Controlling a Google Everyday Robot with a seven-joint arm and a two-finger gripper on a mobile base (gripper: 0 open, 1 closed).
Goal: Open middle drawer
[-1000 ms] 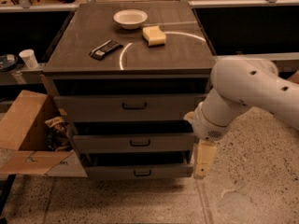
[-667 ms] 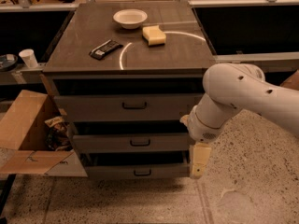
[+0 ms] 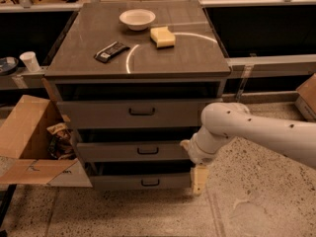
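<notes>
Three drawers | middle drawer (image 3: 113,152) unopened | my hand (image 3: 199,179) hangs low off its right end, staging for the handle (image 3: 147,151) | grip: cannot tell

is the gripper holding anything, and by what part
Nothing; the gripper hangs at the right end of the lowest drawer, clear of the middle drawer handle.

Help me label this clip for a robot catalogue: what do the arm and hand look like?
The arm is a smooth, off-white tube with small dark dots along it, ending in a rounded, bulbous joint. The hand, at the lower right corner of the cabinet, is a pale cream block. No cables show.
</notes>
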